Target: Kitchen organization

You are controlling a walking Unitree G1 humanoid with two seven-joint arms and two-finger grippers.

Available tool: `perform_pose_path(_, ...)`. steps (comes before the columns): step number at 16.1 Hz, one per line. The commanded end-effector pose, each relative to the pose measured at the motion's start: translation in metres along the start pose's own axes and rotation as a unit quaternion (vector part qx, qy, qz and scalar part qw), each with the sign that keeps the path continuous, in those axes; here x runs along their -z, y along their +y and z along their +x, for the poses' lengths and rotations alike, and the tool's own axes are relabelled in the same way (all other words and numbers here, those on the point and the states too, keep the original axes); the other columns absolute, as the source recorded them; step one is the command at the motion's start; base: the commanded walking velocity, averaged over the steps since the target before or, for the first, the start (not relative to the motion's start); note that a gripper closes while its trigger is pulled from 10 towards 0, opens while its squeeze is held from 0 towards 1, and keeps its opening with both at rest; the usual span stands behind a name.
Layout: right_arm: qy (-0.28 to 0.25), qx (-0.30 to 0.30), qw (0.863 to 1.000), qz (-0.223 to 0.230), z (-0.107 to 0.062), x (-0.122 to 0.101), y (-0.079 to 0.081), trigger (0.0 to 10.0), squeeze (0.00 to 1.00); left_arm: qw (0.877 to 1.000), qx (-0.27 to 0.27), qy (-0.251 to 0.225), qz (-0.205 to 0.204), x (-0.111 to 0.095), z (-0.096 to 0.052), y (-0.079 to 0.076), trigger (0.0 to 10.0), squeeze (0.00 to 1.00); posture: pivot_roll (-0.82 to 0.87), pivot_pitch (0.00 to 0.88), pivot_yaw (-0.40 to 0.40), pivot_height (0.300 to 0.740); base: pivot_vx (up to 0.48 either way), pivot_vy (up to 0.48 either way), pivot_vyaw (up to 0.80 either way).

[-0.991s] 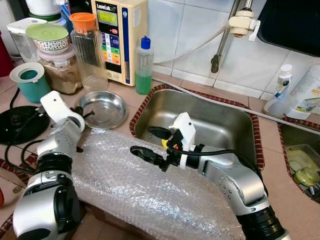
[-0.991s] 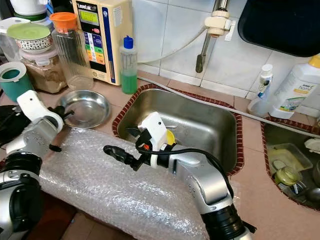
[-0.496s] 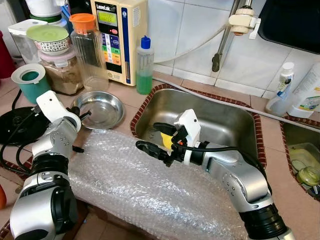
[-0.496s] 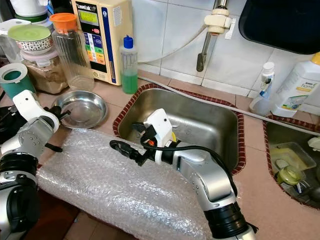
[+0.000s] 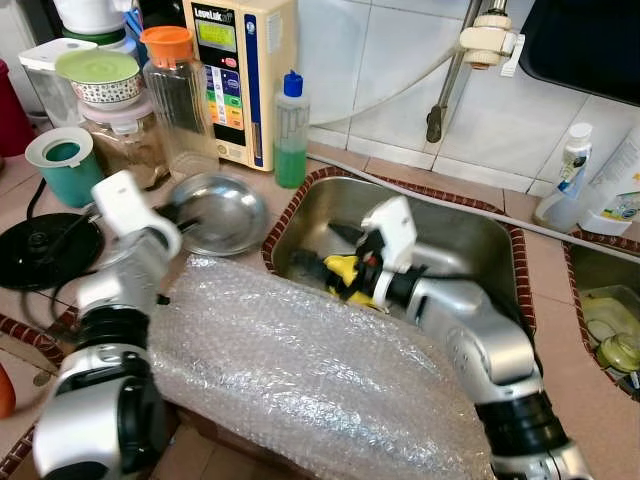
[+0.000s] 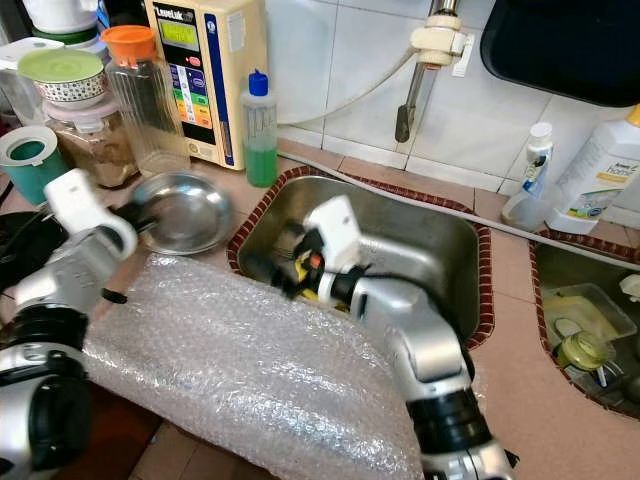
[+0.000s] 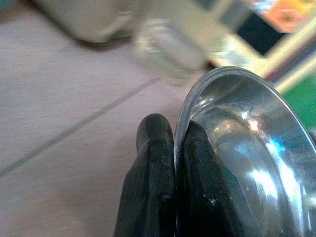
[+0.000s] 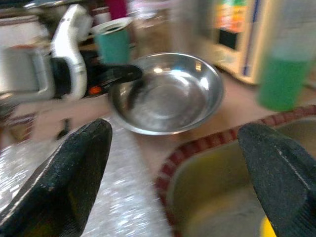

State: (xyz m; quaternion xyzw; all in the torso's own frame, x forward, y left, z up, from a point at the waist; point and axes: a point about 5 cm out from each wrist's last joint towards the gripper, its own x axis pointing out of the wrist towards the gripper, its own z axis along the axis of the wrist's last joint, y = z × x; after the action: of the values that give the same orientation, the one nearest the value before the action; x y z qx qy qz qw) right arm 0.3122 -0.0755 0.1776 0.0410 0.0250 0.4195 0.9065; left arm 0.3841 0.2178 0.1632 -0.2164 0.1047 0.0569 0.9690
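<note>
A steel bowl (image 5: 208, 211) is held tilted just off the counter (image 5: 560, 360) left of the sink (image 5: 450, 240), its rim pinched between the left gripper's (image 7: 174, 148) jaws. The right gripper (image 8: 173, 163), jaws wide apart, hovers over the sink's near edge beside bubble wrap (image 5: 300, 360). The tidying seems barely begun, with the bowl just now being moved.

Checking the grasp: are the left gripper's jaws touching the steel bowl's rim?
Touching. The left wrist view shows the left gripper shut on the steel bowl, its rim pinched between both fingers.
</note>
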Motion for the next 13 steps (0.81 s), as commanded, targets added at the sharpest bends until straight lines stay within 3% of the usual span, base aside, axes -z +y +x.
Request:
perform_pose_path(1, -0.009, 0.036, 0.999, 0.009, -0.001, -0.002, -0.009, 10.0, 0.00, 0.998, 0.051, -0.024, -0.005, -0.006, -0.002, -0.013, 0.0, 0.00, 0.11, 0.000, -0.007, 0.740, 0.000, 0.000, 0.00)
perform_pose_path(5, -0.038, 0.116, 0.992, 0.046, 0.008, -0.011, -0.028, 10.0, 0.00, 0.988, 0.149, -0.041, -0.021, -0.003, -0.009, -0.042, 0.0, 0.00, 0.12, 0.000, -0.018, 0.740, 0.000, 0.000, 0.00)
perform_pose_path(8, -0.056, 0.159, 0.984, 0.065, 0.015, -0.017, -0.038, 10.0, 0.00, 0.972, 0.234, -0.031, 0.000, 0.007, -0.020, -0.064, 0.0, 0.00, 0.11, 0.000, -0.013, 0.740, 0.000, 0.000, 0.00)
perform_pose_path(13, -0.034, 0.195, 0.978, 0.063, 0.022, -0.010, -0.042, 10.0, 0.00, 0.964, 0.264, -0.034, -0.006, 0.008, -0.022, -0.074, 0.0, 0.00, 0.11, 0.000, -0.011, 0.740, 0.000, 0.000, 0.00)
